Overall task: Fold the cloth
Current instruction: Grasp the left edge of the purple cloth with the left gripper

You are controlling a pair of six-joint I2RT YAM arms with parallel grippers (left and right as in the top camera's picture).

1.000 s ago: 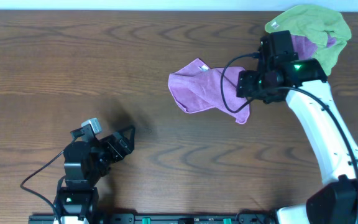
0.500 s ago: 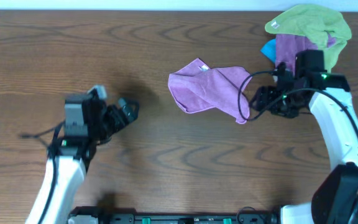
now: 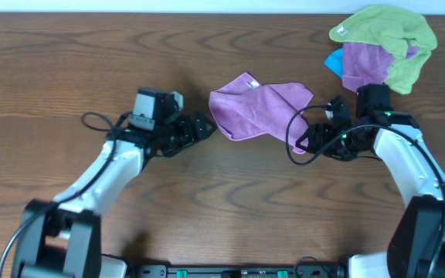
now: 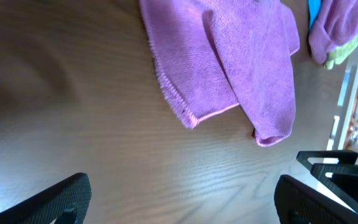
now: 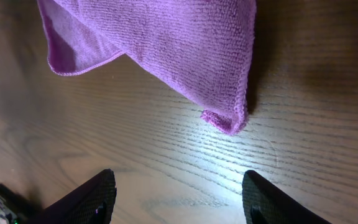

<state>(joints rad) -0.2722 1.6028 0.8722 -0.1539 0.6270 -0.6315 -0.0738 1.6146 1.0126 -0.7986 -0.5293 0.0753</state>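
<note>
A crumpled purple cloth [image 3: 259, 110] lies on the wooden table at the middle, partly doubled over itself. My left gripper [image 3: 204, 128] is above the table just left of the cloth's left edge, open and empty. In the left wrist view the purple cloth [image 4: 229, 62] fills the top and bare wood lies between the fingers [image 4: 61, 199]. My right gripper [image 3: 309, 144] sits at the cloth's lower right corner, open with nothing held. The right wrist view shows that corner of the purple cloth [image 5: 225, 118] just ahead of the open fingers [image 5: 272, 199].
A pile of cloths sits at the back right: a green cloth [image 3: 388, 35] over another purple cloth [image 3: 363, 63] and a blue cloth [image 3: 333, 62]. A black cable [image 3: 292, 131] from the right arm loops over the cloth's right part.
The left arm has swung up and right from the near left to the cloth's left edge. The right gripper has dropped to the cloth's lower right corner.
</note>
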